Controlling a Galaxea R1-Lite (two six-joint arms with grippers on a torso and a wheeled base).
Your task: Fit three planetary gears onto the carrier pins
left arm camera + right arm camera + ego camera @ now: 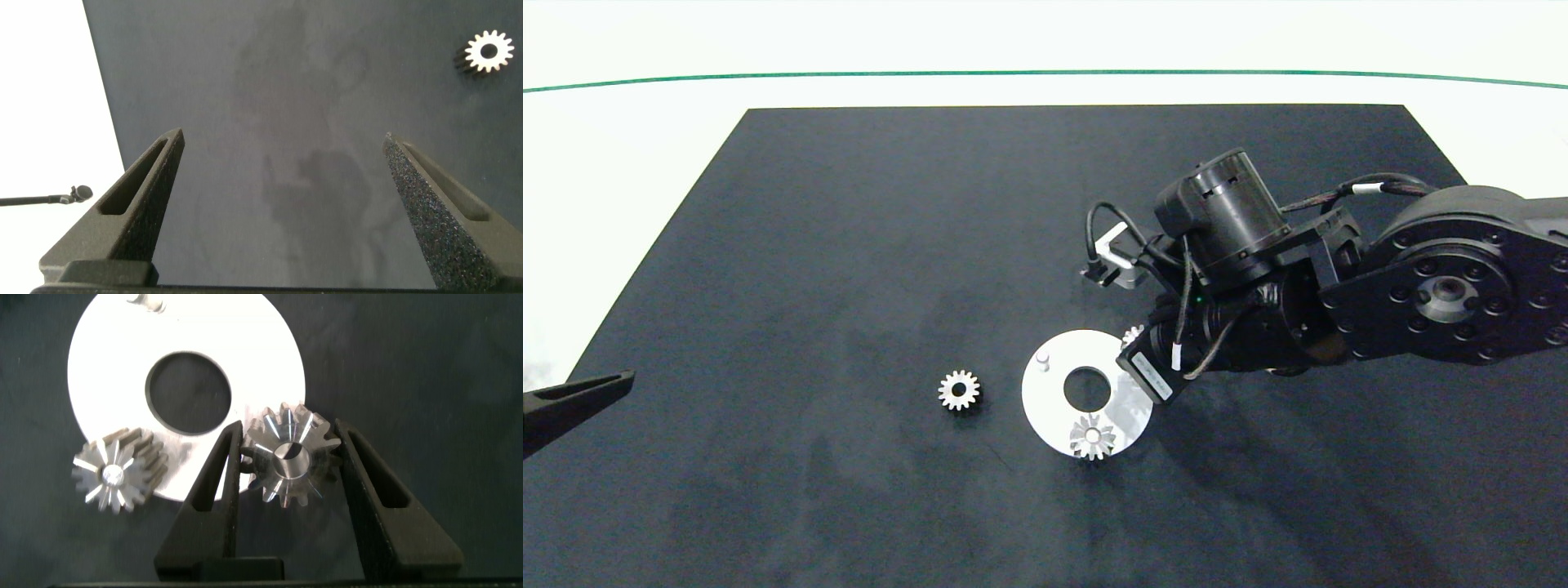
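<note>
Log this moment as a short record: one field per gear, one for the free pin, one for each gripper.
seated gear: one planetary gear sits on a pin at the near edge of the white disc
held gear: second gear between the right gripper fingers, at the disc's right edge
loose gear: third gear lies flat on the black mat, left of the disc
free pin: one bare carrier pin at the disc's far left
left gripper: open, empty, parked over the mat's left edge
</note>
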